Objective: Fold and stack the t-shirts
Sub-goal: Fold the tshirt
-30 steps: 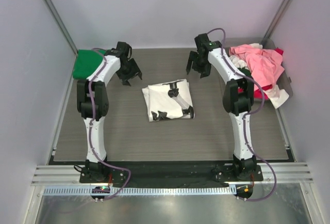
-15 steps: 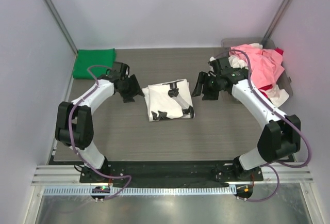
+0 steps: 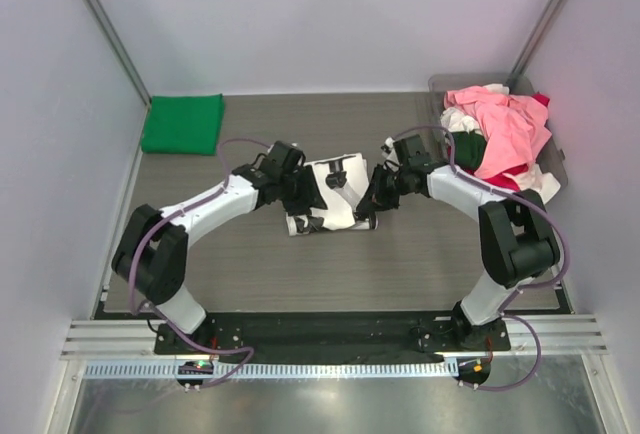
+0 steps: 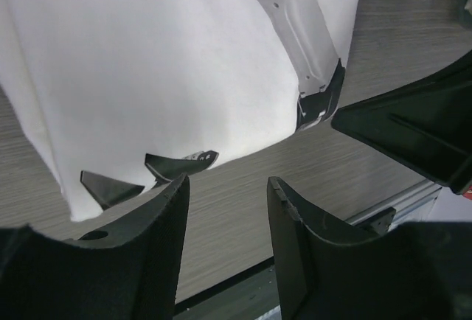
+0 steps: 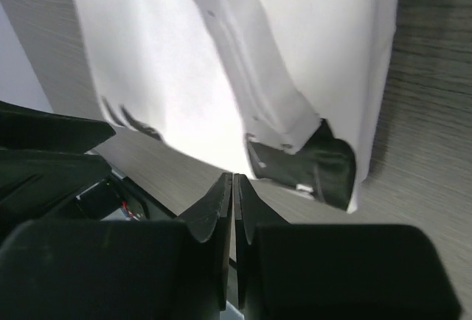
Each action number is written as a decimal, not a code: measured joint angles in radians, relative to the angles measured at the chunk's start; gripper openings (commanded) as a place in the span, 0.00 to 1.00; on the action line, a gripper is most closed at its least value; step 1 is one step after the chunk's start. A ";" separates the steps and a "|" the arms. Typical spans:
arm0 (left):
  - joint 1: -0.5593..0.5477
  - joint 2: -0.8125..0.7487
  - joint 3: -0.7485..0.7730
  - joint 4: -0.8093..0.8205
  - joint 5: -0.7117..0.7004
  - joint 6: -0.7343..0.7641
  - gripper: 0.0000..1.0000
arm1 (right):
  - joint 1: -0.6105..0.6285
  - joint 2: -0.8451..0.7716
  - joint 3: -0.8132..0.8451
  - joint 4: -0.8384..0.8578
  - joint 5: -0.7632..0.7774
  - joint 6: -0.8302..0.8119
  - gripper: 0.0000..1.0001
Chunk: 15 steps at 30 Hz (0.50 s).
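A folded white t-shirt (image 3: 335, 189) with black print lies in the middle of the table. My left gripper (image 3: 297, 196) hangs low at its left edge, and my right gripper (image 3: 374, 200) at its right edge. In the left wrist view the left gripper (image 4: 227, 181) is open, with only bare table between the fingers and the white t-shirt (image 4: 147, 62) just beyond. In the right wrist view the right gripper (image 5: 233, 178) is shut, its tips over the table at the near edge of the white t-shirt (image 5: 169, 62), with nothing seen between them. A folded bright green t-shirt (image 3: 183, 122) lies at the far left corner.
At the far right a grey tray (image 3: 437, 86) holds a loose pile of pink, white and red t-shirts (image 3: 505, 129). Walls close in the table on the left, back and right. A metal rail runs along the near edge.
Both arms have swung down and inward from the far side of the table to the white t-shirt's two side edges. The right gripper has shut; the left has narrowed but stays open.
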 measured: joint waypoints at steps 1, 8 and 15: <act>-0.006 0.011 -0.012 0.020 0.000 -0.003 0.47 | 0.000 0.016 -0.029 0.023 -0.003 0.000 0.09; -0.003 0.116 -0.161 0.141 0.003 -0.025 0.43 | -0.003 0.089 -0.209 0.142 -0.019 0.001 0.04; -0.007 0.016 -0.304 0.262 -0.043 -0.026 0.43 | -0.006 0.047 -0.296 0.266 -0.034 0.000 0.04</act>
